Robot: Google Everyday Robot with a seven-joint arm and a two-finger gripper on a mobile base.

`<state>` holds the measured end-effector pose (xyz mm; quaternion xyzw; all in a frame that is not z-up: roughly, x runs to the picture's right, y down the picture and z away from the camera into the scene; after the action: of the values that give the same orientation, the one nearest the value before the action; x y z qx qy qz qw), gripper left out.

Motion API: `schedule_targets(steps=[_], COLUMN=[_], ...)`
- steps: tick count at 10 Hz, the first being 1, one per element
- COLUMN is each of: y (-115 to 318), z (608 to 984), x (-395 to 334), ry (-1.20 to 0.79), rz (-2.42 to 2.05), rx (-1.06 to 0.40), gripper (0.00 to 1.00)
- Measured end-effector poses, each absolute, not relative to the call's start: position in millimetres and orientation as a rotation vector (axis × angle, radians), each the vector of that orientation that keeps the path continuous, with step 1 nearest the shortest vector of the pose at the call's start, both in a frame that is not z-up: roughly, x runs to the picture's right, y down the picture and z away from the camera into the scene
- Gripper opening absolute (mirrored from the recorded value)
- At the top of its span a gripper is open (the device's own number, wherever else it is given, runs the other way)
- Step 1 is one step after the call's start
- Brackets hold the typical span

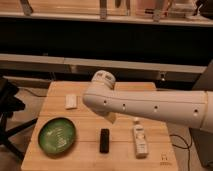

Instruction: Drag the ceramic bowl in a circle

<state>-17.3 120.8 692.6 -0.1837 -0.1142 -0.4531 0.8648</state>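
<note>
One likely heavy, slippery ceramic bowl (57, 135): press inside its rim. Your end effector (111, 118) mostly hides under the arm (150, 105), right of it; whether it is open or closed, I cannot tell.

Dim, warm indoor light from above. Soft sheen along the white arm (150, 107) and on the bowl (57, 135) (pale glint in the green glaze). Faint shadow under the arm on the table (85, 142); dark band behind. Only one fingertip of the gripper shows, the rest hidden by the arm.
</note>
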Motion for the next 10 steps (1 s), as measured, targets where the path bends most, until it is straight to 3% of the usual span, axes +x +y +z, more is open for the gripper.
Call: schedule_targets(steps=[10], y=[156], z=[694], x=[-50], ry=[-0.346], rz=[-1.128], rx=[-0.355], gripper=[0.80])
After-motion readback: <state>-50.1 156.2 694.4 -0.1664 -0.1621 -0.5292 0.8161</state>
